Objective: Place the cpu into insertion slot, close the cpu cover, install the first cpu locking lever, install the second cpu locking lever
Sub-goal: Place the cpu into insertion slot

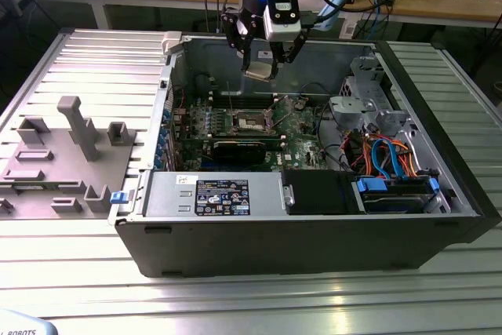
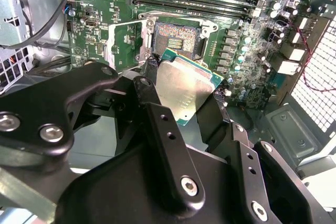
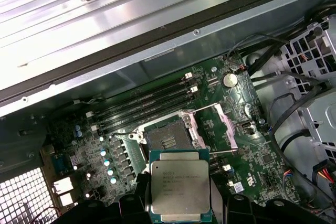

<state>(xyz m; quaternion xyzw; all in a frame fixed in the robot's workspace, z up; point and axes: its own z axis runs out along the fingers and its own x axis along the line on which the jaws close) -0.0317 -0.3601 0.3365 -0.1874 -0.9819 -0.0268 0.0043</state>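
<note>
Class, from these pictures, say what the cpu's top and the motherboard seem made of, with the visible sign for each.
The cpu: top looks like silver-grey metal, matt with a soft sheen; a green edge suggests a laminate base. The motherboard: probably green-lacquered circuit laminate, judging by soldered parts across it.

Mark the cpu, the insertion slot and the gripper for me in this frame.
cpu (image 3: 180,184): first wrist view, centre of its metal top.
insertion slot (image 3: 169,139): first wrist view, its dark centre.
gripper (image 1: 262,62): exterior view, midway between the fingertips, shut on the cpu.
</note>
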